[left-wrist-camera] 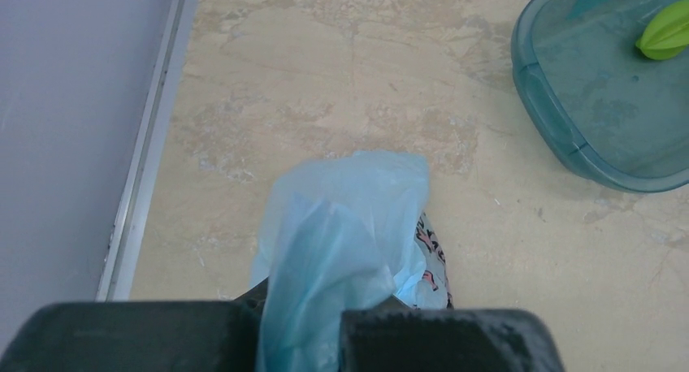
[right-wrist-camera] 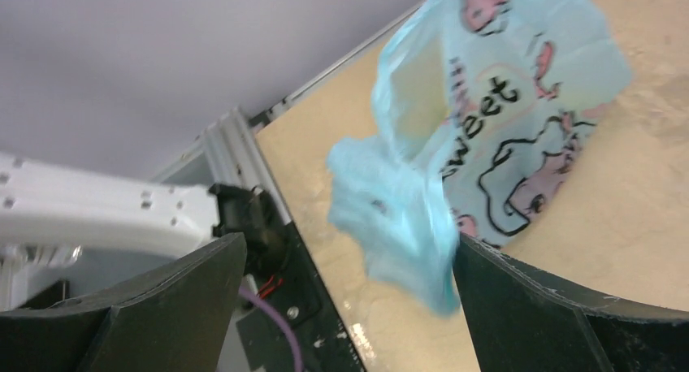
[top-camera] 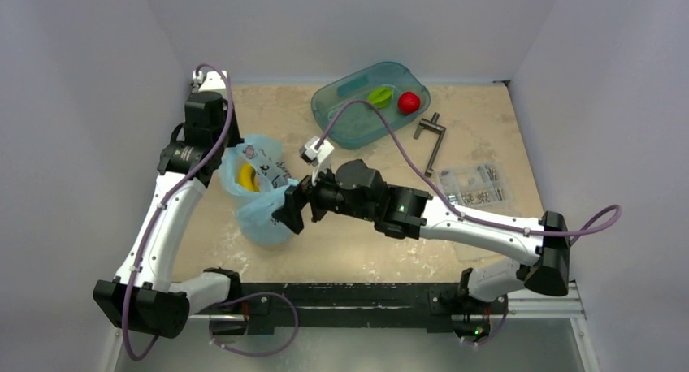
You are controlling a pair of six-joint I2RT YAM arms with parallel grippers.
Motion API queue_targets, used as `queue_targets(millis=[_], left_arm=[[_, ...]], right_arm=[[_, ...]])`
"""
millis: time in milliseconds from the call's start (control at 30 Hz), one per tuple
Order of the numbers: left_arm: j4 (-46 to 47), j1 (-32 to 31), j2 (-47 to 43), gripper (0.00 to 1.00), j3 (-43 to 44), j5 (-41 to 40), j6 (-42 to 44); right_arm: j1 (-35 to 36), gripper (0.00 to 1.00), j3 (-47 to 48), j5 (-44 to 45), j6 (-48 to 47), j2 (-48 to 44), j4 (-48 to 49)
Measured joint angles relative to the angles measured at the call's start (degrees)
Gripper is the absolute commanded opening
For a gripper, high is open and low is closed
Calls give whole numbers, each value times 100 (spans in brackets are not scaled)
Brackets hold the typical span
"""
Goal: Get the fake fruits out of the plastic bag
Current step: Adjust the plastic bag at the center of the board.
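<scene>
Bearing surface (top-camera: 349, 250): carries the plastic bag (top-camera: 264, 218) on its left half. A fruit that spills out could roll across it toward the near edge.
Plastic bag: crumpled, with its mouth open upward and the printed side turned to the right. The film is thin, so a hard pull would likely tear it or drag it along whole instead of emptying it.
Right claw (right-wrist-camera: 349, 250): spread fully wide and gripping nothing, with a loose fold of the bag hanging between its jaws. Closing here would probably catch film, not fruit.
Left claw (left-wrist-camera: 301, 331): clamped tight on a bunched edge at the bag's far-left side. The slick film may slip free if the right claw tugs.
Banana (top-camera: 248, 179): inside the bag, its yellow showing through the mouth. It may snag on the folds.
Maroon fruit: only a sliver visible, beside the banana in the bag's mouth. It is presumably deeper in the bag, so it risks being missed.
</scene>
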Motion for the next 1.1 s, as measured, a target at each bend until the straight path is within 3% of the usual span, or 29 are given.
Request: queue_targets(millis=[133,267,567,700,800,833,867,967,1033,1100], left_arm=[[4,2,-44,0,-37,59,2],[22,0,-66,0,-63,87,22],[52,2,-74,0,-70,166,103],[70,2,-74,0,-70,186,105],[81,2,-74,0,-70,225,105],[81,0,-74,0,-70,240,105],[81,2,-74,0,-70,273,107],[79,0,-74,28,-70,452,120],[79,0,-72,48,-70,623,166],[83,-17,-72,57,-70,732,203]], right_arm=[[-592,99,212,20,216,170,0],[-1054,99,999,-214,367,896,-68],[-1029,87,2468,-302,341,2476,-251],[-1025,67,2321,-203,326,2881,-160],[-1025,57,2267,-197,358,3171,-22],[-1025,49,2267,-199,365,3270,20],[-1025,32,2267,-203,363,3359,57],[-1027,2,2267,-256,358,3552,216],[-1025,0,2260,-264,389,3593,315],[-1025,0,2221,-262,424,3578,428]])
